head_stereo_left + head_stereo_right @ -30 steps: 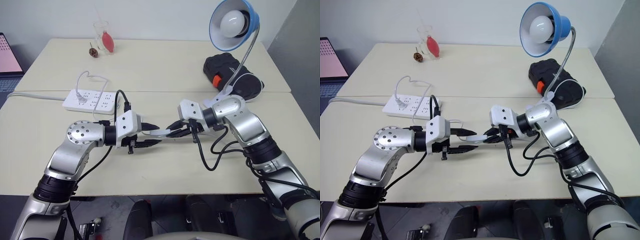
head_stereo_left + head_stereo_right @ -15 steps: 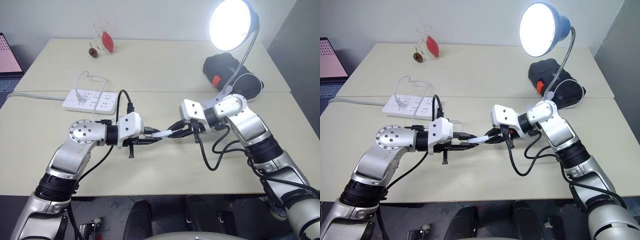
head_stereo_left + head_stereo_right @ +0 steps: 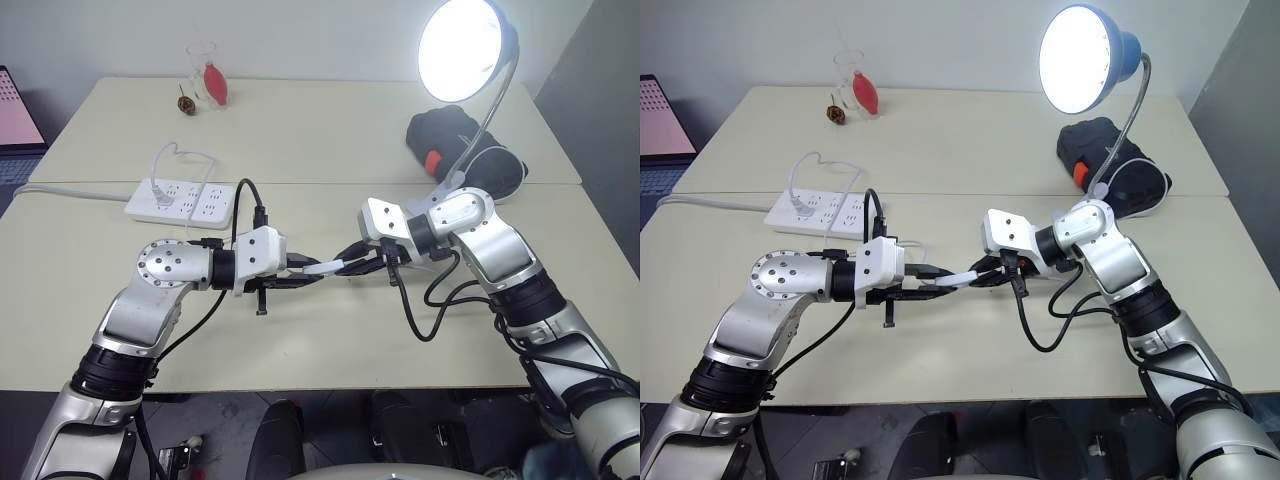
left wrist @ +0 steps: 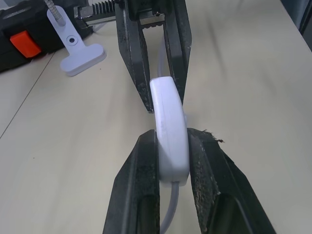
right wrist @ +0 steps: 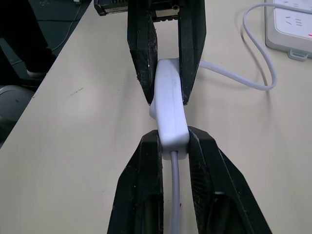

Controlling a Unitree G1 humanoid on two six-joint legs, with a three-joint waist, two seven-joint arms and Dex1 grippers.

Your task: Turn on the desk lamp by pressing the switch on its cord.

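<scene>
The small white switch (image 4: 168,131) sits above the tabletop (image 3: 330,130), pinched at each end between the left hand (image 3: 305,277) and right hand (image 3: 358,263), and the desk lamp (image 3: 465,45) glows bright.

One lit desk lamp (image 3: 462,45), one switch (image 4: 169,127), one power strip (image 3: 181,199), two end effectors

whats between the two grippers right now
The switch: left gripper and right gripper each clamp one end, seen in both wrist views.
</scene>
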